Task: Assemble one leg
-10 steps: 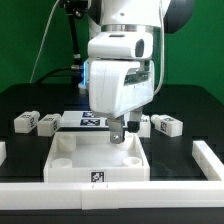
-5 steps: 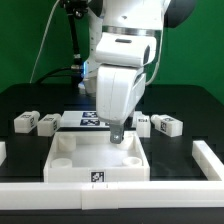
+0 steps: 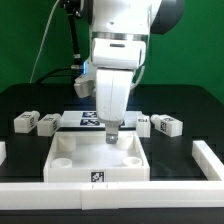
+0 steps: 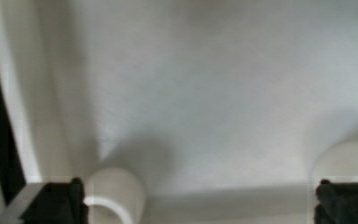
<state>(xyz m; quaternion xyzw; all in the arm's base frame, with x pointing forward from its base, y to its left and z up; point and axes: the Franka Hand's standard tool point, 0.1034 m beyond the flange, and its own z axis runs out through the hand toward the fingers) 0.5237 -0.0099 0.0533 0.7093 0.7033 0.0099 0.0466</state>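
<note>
A: Start wide. What is on the black table (image 3: 20,100)?

B: The arm (image 3: 115,60) hangs over the middle, pointing straight down above the white square panel (image 3: 80,148). Behind the panel lies the marker board (image 3: 90,119), partly hidden by the arm.

A: And the parts to be fitted?

B: All loose on the table, none in the panel. One leg (image 3: 24,122) and a second leg (image 3: 46,123) sit side by side on the exterior view's left. More legs (image 3: 166,126) are grouped on the exterior view's right, just beyond the panel's far corner.

A: The gripper (image 3: 112,134)?

B: Low over the panel; whether it touches, I cannot tell. In the wrist view its fingertips (image 4: 60,200) are far apart with only bare panel between them, so it is wide open and holding nothing.

A: So which step is this?

B: I judge it the very start. No leg is fetched, and the corner sockets (image 3: 62,158) look unfilled as far as I can see.

A: Next?

B: Stay low over the panel, moving to the exterior view's left and turning further; later, travel to a leg and close across its flat sides. Then carry it upright to a socket.
</note>
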